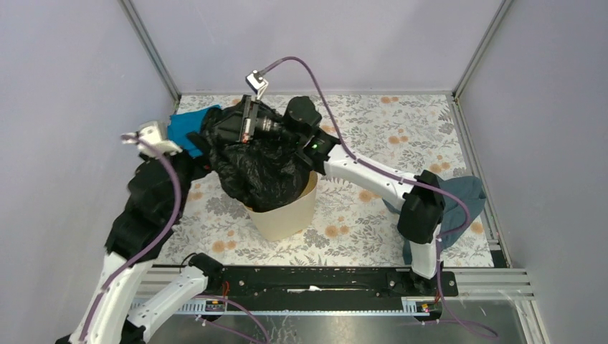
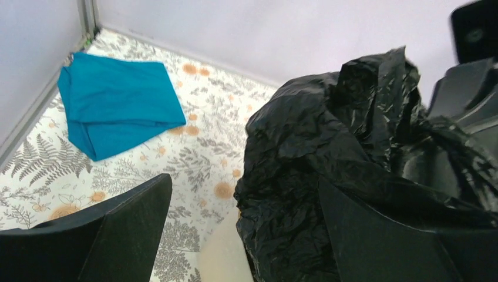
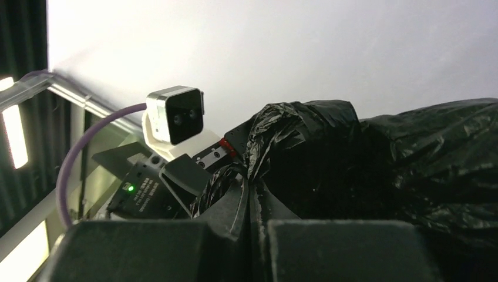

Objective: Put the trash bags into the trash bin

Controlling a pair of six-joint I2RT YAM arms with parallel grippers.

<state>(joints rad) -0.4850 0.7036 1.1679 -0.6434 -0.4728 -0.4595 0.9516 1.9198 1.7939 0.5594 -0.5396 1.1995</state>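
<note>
- Right wrist view: the right end effector [image 3: 249, 200] has its fingers pressed together. A twisted fold of the trash bag [image 3: 364, 158] rises from the seam between them, so it looks clamped on the plastic. The rest of the bag bulks up to the right.
- Left wrist view: the left end effector [image 2: 244, 194] stands with its fingers wide apart and holds nothing. The bag's crumpled mass fills the gap from the middle across to one finger. A sliver of the cream trash bin [image 2: 220, 258] shows just beneath it. A bright blue cloth [image 2: 117, 100] lies folded on the floral counter [image 2: 199, 147], well apart toward the far corner.
- Top view: the bin stands upright mid-counter. The bag is heaped over its mouth, hiding the opening and spilling past the rim on the left side. Most of the bulk sits above the rim. A dark blue-grey cloth [image 1: 459, 201] lies at the right edge, beneath the right arm.
- Progress, as I judge it: the bag has reached the bin but is not inside. It has yet to be pushed down below the rim and let go.
</note>
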